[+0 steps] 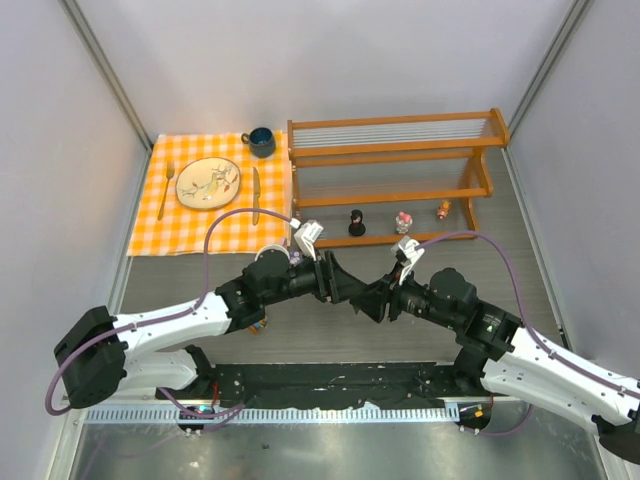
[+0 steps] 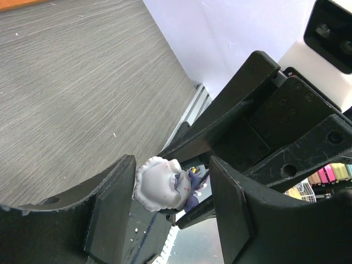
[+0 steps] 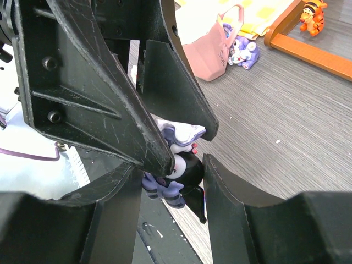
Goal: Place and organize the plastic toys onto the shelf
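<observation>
**Purple figurine between both arms, in front of the shelf**

Your two arms meet tip to tip over the middle of the tabletop (image 1: 540,215), a little in front of the shelf (image 1: 395,132). The purple figurine (image 2: 159,184), pale-headed with a purple and black body, sits right where they meet.

Your right fingers (image 3: 231,214) are closed on it: the right wrist view shows its dark body pressed between the two of them. Your left fingers (image 2: 110,209) stand apart around its head. In the left wrist view the head touches one finger, and a clear gap separates it from the other.

Three more toys stand in a row just behind the shelf's lower front rail: a black figurine (image 1: 357,223), a pink-white figurine (image 1: 403,221) and an orange figurine (image 1: 443,210). You cannot tell from above whether they rest on a rail or on the tabletop.

Left of the shelf lies the orange checked cloth (image 1: 190,225). It carries a plate (image 1: 208,183) with a fork (image 1: 167,185) on one side and a knife (image 1: 256,192) on the other. A dark blue mug (image 1: 262,142) stands at its far corner, just beside the shelf.

In the right wrist view a pink bag (image 3: 212,55) stands at the near edge of the cloth. A small purple-and-white figurine (image 3: 242,53) sits right against it, on the tabletop.
</observation>
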`<action>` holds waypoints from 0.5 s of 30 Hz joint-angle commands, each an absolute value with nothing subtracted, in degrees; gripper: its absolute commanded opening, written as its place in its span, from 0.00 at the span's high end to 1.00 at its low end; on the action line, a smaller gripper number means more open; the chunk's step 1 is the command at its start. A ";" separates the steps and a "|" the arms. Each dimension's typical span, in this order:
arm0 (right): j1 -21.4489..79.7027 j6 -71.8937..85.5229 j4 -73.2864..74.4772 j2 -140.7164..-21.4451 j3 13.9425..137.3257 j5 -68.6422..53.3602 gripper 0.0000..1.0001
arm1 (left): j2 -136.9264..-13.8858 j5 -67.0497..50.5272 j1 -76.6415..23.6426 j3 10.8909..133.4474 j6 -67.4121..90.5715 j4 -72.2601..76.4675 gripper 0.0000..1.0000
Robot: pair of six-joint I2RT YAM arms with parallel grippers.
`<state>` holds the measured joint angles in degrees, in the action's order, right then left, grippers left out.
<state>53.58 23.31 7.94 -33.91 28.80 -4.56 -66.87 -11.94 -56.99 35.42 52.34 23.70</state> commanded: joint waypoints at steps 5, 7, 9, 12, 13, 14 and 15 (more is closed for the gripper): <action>53.61 23.82 0.26 -34.72 28.57 -0.97 0.99 | -68.99 -19.25 -58.10 35.16 54.75 31.46 0.53; 53.61 23.82 0.26 -34.63 28.39 -0.44 0.99 | -69.17 -19.51 -58.10 35.07 54.84 31.73 0.59; 53.61 23.64 0.70 -34.45 28.39 -0.18 0.99 | -69.34 -19.60 -58.10 34.98 55.02 32.08 0.72; 53.61 23.29 1.23 -33.66 28.21 3.07 0.96 | -69.70 -19.69 -58.10 34.89 55.11 32.43 0.92; 53.61 23.20 1.58 -33.14 28.21 3.42 0.93 | -69.78 -19.60 -58.10 34.81 55.11 32.43 0.96; 53.61 23.12 2.19 -32.87 28.30 3.78 0.79 | -69.79 -19.43 -58.10 34.72 55.11 32.34 1.00; 53.61 23.03 2.55 -32.70 28.39 4.13 0.70 | -69.70 -19.25 -58.10 34.63 55.11 32.26 1.00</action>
<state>53.95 23.94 7.46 -33.58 27.92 -2.85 -69.71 -12.99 -56.49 34.65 53.56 27.68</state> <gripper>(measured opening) 0.496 0.364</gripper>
